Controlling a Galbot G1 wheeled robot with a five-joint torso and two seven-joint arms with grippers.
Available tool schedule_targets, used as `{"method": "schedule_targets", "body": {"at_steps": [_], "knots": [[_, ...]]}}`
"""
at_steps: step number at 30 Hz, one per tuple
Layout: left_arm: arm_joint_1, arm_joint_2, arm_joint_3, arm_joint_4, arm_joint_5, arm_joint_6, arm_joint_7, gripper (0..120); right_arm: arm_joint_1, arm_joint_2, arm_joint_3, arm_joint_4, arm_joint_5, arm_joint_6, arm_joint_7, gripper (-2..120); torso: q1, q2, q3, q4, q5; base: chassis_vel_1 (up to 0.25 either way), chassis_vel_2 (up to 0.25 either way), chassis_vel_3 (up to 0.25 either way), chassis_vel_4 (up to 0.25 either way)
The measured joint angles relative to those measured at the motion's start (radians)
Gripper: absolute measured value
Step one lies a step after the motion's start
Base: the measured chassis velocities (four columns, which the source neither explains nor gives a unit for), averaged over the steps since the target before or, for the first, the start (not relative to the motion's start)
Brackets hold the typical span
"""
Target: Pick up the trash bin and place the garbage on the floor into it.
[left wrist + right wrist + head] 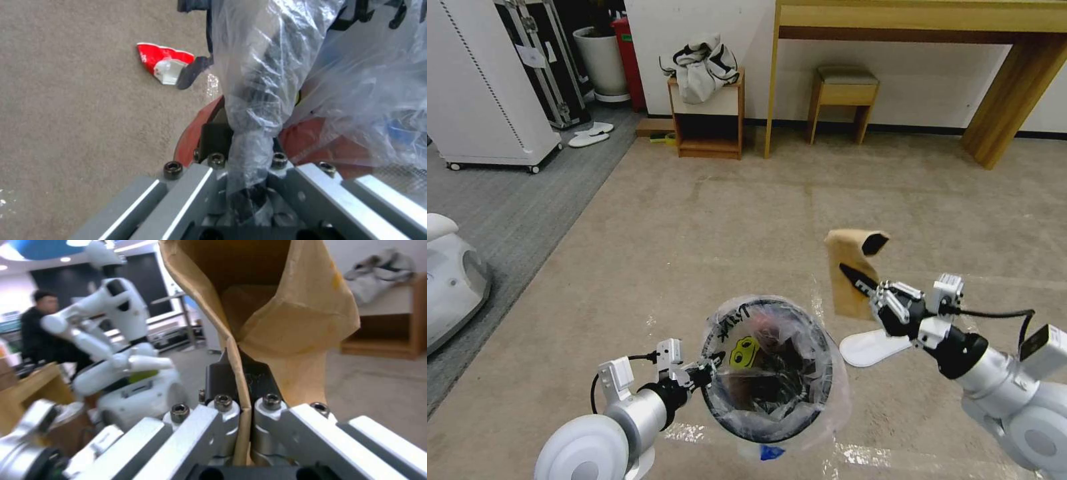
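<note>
Bin [767, 370] lifted, rim pinched in left gripper [707, 373] jaws. Paper bag [854, 270] clamped in right gripper [864, 283], beside bin, not yet dropped. Insole [870, 348], wrapper [162, 63] left on floor [694, 233].

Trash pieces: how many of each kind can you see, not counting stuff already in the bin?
Brown paper bag: 1
Flat white oval piece: 1
Red-and-white wrapper: 1
Total: 3

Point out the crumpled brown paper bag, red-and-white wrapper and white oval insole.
crumpled brown paper bag [848, 263]: head view, flat front.
red-and-white wrapper [162, 61]: left wrist view, middle.
white oval insole [870, 347]: head view, centre.
</note>
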Motion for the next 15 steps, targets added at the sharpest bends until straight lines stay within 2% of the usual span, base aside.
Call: {"method": "schedule_targets", "body": {"at_steps": [5, 11, 13, 15], "knots": [[-0.011, 0.007, 0.012, 0.002, -0.008, 0.004, -0.033, 1, -0.055, 0.010, 0.021, 0.008, -0.029, 0.032, -0.152, 0, 0.000, 0.000, 0.000, 0.0000, 0.0000, 0.000, 0.000, 0.000, 0.000], [-0.014, 0.009, 0.019, 0.004, 0.011, 0.008, -0.055, 1, -0.088, 0.019, 0.028, 0.015, -0.059, 0.043, -0.219, 0, 0.000, 0.000, 0.000, 0.0000, 0.0000, 0.000, 0.000, 0.000, 0.000], [-0.013, 0.010, 0.028, 0.006, 0.065, 0.015, -0.062, 1, -0.103, 0.029, 0.013, 0.026, -0.084, 0.045, -0.226, 0, 0.000, 0.000, 0.000, 0.0001, 0.0000, 0.000, 0.000, 0.000, 0.000], [-0.010, 0.009, 0.031, 0.007, 0.079, 0.016, -0.063, 1, -0.105, 0.031, 0.007, 0.027, -0.090, 0.046, -0.230, 0, 0.000, 0.000, 0.000, 0.0000, 0.0000, 0.000, 0.000, 0.000, 0.000]]}}
